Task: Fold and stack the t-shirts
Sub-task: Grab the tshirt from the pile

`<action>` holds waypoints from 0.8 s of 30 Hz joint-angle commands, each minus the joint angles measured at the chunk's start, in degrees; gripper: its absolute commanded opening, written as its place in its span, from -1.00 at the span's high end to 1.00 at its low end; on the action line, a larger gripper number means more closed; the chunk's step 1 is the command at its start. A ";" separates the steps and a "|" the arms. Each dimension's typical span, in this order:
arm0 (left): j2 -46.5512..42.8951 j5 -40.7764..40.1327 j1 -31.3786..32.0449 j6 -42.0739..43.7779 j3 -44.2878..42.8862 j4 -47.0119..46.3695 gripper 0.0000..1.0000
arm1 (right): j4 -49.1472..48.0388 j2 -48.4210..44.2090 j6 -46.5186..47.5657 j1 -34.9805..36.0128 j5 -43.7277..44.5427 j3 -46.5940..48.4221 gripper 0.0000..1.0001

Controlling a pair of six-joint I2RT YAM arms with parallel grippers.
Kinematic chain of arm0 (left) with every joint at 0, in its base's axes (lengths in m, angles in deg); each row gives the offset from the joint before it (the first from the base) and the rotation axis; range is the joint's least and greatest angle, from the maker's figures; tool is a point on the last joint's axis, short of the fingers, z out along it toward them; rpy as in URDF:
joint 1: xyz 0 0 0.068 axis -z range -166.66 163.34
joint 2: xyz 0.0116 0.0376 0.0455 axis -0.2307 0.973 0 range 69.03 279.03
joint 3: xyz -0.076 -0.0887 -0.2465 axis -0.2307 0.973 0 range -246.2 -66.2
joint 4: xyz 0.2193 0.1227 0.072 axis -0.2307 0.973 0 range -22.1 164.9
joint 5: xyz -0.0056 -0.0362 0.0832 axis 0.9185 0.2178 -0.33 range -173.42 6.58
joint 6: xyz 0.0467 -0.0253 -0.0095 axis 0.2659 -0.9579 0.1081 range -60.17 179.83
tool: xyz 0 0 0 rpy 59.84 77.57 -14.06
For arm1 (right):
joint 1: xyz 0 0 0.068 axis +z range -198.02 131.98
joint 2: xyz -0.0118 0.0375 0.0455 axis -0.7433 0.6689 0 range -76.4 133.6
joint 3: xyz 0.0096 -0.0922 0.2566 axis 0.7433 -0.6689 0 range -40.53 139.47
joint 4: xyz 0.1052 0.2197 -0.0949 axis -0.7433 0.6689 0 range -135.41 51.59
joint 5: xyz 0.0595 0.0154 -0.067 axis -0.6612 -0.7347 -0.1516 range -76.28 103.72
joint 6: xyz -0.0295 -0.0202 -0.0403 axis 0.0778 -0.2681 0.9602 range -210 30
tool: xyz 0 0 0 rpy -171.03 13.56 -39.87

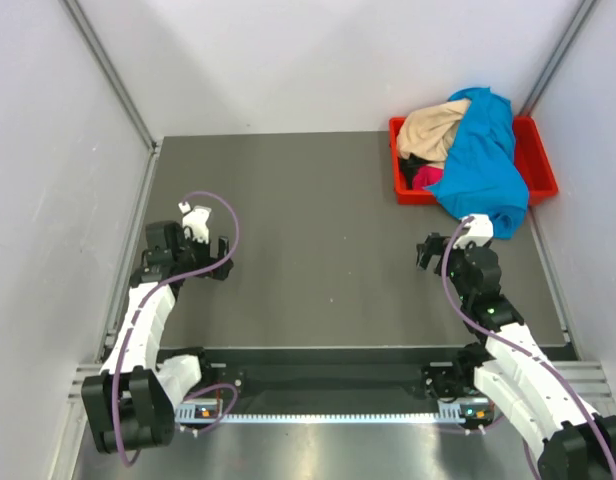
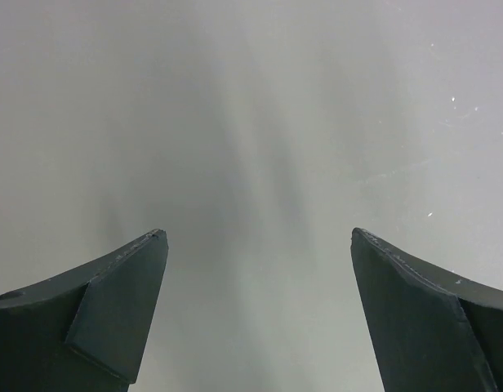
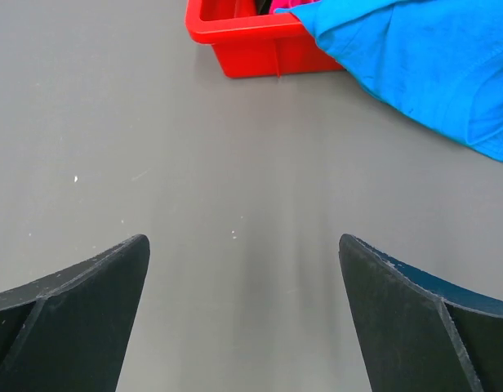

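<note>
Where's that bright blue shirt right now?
Seen from above, the blue t-shirt lies at the far right of the table, draped over the red bin beside the beige t-shirt, spilling over the bin's near rim.

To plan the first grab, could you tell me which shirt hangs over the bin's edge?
The blue shirt: it spills over the red bin's near edge, while the tan shirt and pink shirt lie inside.

I'm looking down at a dark grey table (image 1: 318, 220), red bin (image 1: 541, 170) sitting on its far right corner, turquoise t-shirt (image 1: 483, 160) spilling over the bin's near rim, its lower edge trailing onto the tabletop just beside it
</note>
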 commanded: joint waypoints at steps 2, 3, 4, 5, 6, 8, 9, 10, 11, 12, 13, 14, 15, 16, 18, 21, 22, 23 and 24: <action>0.86 -0.66 -0.11 -1.26 -0.69 -2.59 -0.97 | -2.27 -0.84 -0.61 0.28 1.74 1.67 -1.00; 1.30 -0.84 -0.11 -1.35 -0.95 -2.68 -0.97 | -2.35 -0.93 -0.96 0.28 1.83 1.84 -1.00; 1.39 -0.93 -0.11 -1.26 -1.21 -2.42 -0.97 | -2.53 -1.02 -1.31 0.28 1.66 2.19 -1.00; 1.74 -1.01 -0.11 -0.83 -1.56 -2.33 -0.97 | -2.88 -1.11 -1.75 0.28 1.66 3.15 -0.99; 2.44 -1.62 -0.11 0.05 -2.44 -2.41 -0.97 | -3.84 -0.93 -3.06 0.37 1.66 3.77 -0.99; 3.40 -2.59 -0.20 2.24 -3.93 -2.15 -0.97 | -4.99 0.29 -5.08 0.20 2.62 6.13 -1.00; 4.80 -3.12 -0.12 2.95 -5.77 -1.98 -0.97 | -6.21 1.17 -4.39 0.02 2.54 7.28 -0.99; 5.60 -4.69 -0.11 4.17 -6.83 -1.89 -0.97 | -6.31 2.57 -3.60 -0.24 2.19 8.77 -0.99; 6.74 -5.05 -0.20 4.36 -8.32 -0.15 -0.97 | -5.87 6.41 -2.55 -0.50 2.36 12.88 -0.99; 9.01 -5.23 -0.12 4.54 -11.81 1.00 -0.98 | -4.83 8.71 -0.98 -0.77 3.14 15.35 -1.00; 10.17 -5.06 -0.11 4.62 -13.68 2.15 -0.97 | -2.12 11.26 -0.35 -1.21 5.50 18.08 -1.00; 11.40 -3.93 -0.11 4.63 -15.52 3.46 -0.97 | -0.35 16.59 0.26 -1.73 6.74 23.76 -0.99; 13.67 -2.96 -0.11 4.45 -19.02 5.56 -0.97 | 1.06 19.52 1.49 -2.26 7.80 26.51 -1.00; 14.82 -2.08 -0.03 3.75 -20.54 6.45 -0.97 | 4.12 22.51 1.94 -3.57 9.46 29.32 -1.00; 17.28 0.91 -0.03 2.52 -24.22 6.99 -0.97 | 6.51 31.38 2.81 -5.07 11.05 37.41 -0.93; 19.92 3.81 0.59 0.76 -27.48 6.99 -0.97 | 9.68 42.63 2.91 -8.50 13.96 46.64 -0.89; 20.46 3.91 1.02 0.50 -28.19 6.90 -0.97 | 10.21 48.32 2.99 -10.42 14.75 50.93 -0.84; 21.07 3.99 1.20 0.49 -28.72 6.73 -0.97 | 11.95 51.33 3.34 -11.22 15.10 53.41 -0.80; 22.21 3.73 1.20 0.41 -29.77 6.64 -0.97 | 13.10 54.41 4.48 -11.84 15.10 56.13 -0.79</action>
